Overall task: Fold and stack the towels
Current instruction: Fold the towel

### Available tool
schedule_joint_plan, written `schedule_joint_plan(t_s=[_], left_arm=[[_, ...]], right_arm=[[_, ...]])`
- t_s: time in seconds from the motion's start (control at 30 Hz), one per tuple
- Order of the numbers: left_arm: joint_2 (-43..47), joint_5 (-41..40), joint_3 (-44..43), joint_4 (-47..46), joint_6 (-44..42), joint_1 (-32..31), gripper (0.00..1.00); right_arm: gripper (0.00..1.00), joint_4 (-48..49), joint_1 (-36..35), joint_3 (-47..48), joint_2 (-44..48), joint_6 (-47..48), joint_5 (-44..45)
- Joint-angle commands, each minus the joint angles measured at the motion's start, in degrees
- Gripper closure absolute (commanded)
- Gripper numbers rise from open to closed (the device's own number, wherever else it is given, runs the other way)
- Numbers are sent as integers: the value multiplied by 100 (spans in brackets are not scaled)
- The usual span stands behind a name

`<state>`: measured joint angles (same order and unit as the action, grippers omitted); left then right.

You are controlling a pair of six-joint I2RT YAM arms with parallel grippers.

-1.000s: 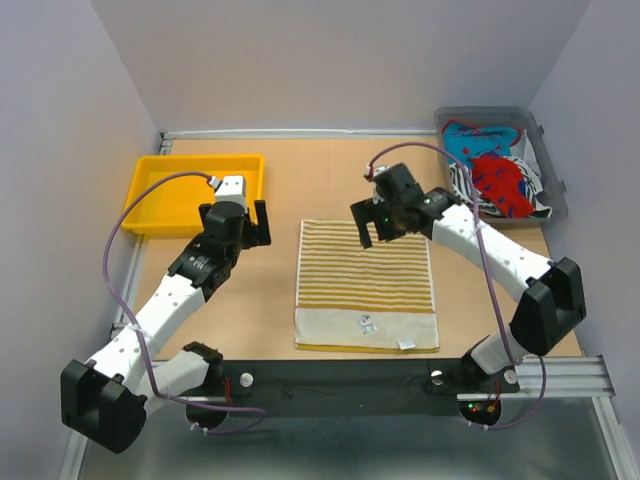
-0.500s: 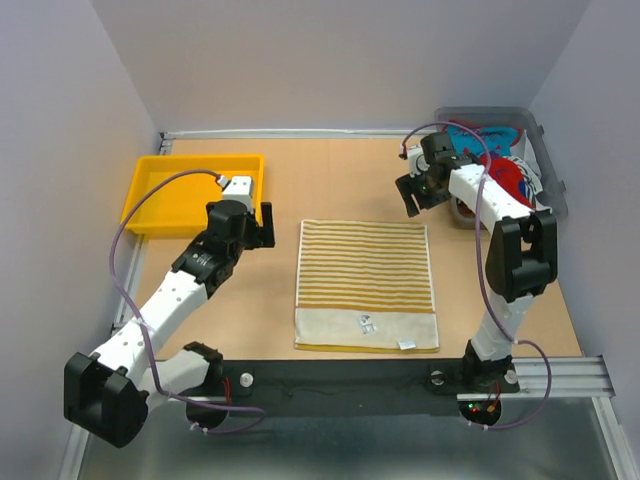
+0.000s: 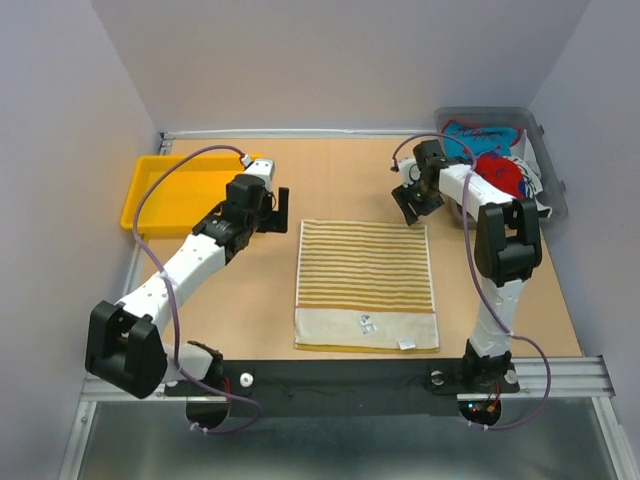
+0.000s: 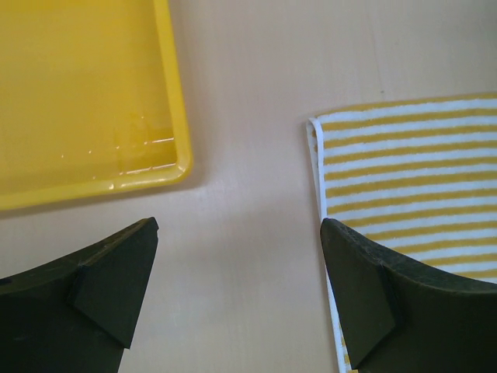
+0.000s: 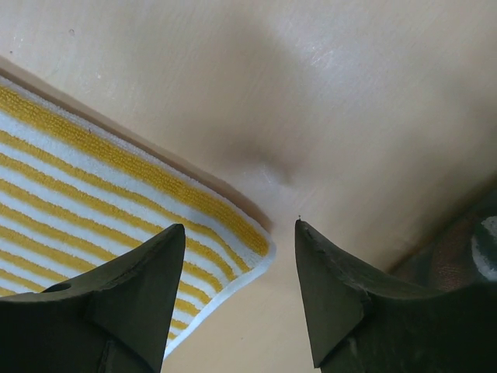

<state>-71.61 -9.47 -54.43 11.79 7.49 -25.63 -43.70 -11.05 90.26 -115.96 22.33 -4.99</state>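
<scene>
A yellow-cream striped towel (image 3: 366, 285) lies flat in the middle of the table. My left gripper (image 3: 272, 210) hovers open just left of its far left corner. In the left wrist view the towel (image 4: 404, 171) runs under the right finger, and bare table shows between the fingers of the gripper (image 4: 239, 225). My right gripper (image 3: 409, 205) is at the far right corner. In the right wrist view the towel's corner (image 5: 116, 202) reaches into the gap of the gripper (image 5: 239, 225), whose jaws stand apart and do not pinch it. More towels, one of them red-blue patterned (image 3: 500, 178), are heaped in the bin.
A clear grey bin (image 3: 553, 195) stands at the back right, close behind the right gripper. A yellow tray (image 3: 165, 195) sits at the back left beside the left arm; its corner (image 4: 85, 93) shows in the left wrist view. Walls enclose the table.
The right arm swung from above the towel to its far right corner, and its jaws narrowed. The left arm reached forward and right to the far left corner.
</scene>
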Motion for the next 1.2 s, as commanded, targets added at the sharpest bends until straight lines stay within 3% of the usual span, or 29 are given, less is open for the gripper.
schedule_joint_plan(t_s=[0.0,0.23,0.47,0.67,0.87,1.07,1.17], left_arm=[[-256,173,-488,7,-230,5,2],[-801,385,-919,-10,-414,-47,3],[-1503,323,-1429,77,-599,-100,3],[-2198,639,-1825,236,-722,-136,4],[-2952,710,-2290,376,-1003,-136,9],[-3684,859,-2985,658,-1249,-136,11],[-4034,921,-3231,710,-1442,-127,17]], right_arm=[[36,-24,59,18,4,175,104],[37,-7,103,-43,-216,70,-98],[50,160,129,-324,-322,-53,-10],[52,178,138,-596,-331,-53,51],[67,169,138,-755,-287,-35,-63],[72,178,138,-799,-208,0,-98],[73,178,138,-782,-172,0,-116]])
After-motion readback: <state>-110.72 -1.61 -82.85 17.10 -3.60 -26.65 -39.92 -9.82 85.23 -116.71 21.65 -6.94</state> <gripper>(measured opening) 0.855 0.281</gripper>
